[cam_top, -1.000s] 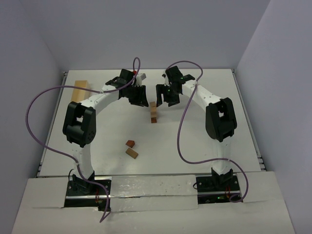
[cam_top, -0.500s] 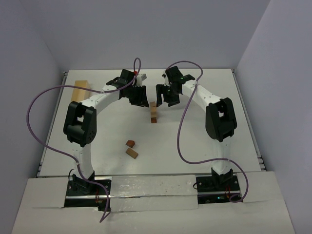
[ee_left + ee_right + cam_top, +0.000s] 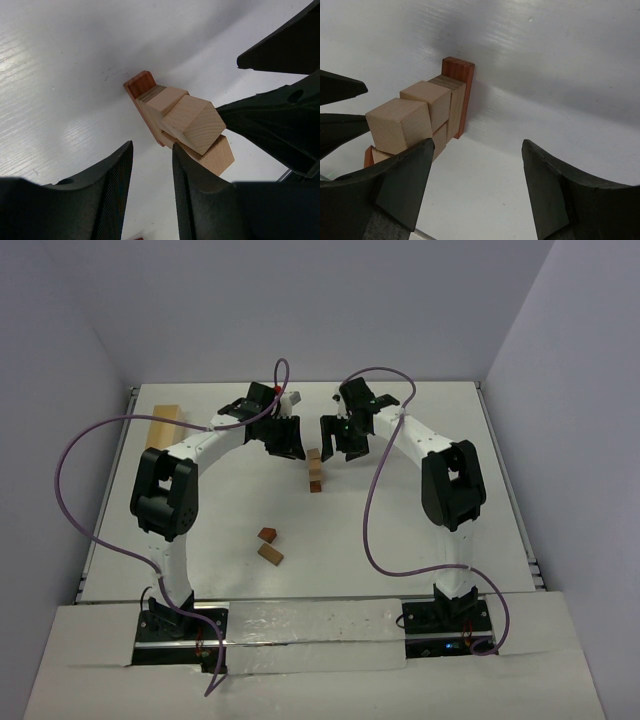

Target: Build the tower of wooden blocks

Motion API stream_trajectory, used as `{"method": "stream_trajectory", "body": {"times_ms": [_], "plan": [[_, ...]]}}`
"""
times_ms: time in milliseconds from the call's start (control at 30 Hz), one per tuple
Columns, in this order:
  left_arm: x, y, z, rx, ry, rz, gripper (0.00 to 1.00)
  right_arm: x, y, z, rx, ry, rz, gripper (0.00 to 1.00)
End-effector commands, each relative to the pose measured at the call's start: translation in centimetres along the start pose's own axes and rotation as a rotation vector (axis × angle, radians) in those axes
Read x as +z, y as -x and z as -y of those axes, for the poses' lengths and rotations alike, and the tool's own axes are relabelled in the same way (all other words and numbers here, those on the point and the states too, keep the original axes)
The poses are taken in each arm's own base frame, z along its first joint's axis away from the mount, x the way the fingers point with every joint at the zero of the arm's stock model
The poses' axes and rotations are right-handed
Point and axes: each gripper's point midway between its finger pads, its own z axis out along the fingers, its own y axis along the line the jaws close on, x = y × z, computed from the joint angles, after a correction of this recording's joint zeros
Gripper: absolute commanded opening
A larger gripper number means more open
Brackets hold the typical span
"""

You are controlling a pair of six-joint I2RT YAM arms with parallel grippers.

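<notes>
Centrally, squared tan-and-reddish wooden tower [image 3: 316,472], visible grain, left gripper [image 3: 284,444] and right gripper [image 3: 340,443] both spread apart, empty.

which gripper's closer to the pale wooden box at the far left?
Left. The left gripper hangs between the pale wooden box and the tower; the right gripper sits beyond the tower, farther off.

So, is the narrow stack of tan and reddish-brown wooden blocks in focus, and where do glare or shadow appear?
Left wrist view: the wooden block stack is sharp; glare brightens the white table at the left edge. Right wrist view: sharp too, a soft shadow falls right of the stack. Top view: even light, no blur.
</notes>
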Motion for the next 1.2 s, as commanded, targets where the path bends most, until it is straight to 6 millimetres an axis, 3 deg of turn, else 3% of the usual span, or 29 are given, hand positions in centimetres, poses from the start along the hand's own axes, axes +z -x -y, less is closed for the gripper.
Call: {"method": "stream_trajectory", "body": {"times_ms": [0,1167], "plan": [[-0.44,1.67,1.31,0.033,-0.033,0.041,0.44,-1.41,0.88,-1.38,-0.034,0.031,0.049,0.79],[-0.40,1.81,1.76,0.043,-0.039,0.040,0.44,-1.79,1.26,-1.74,-0.043,0.032,0.061,0.79]]}}
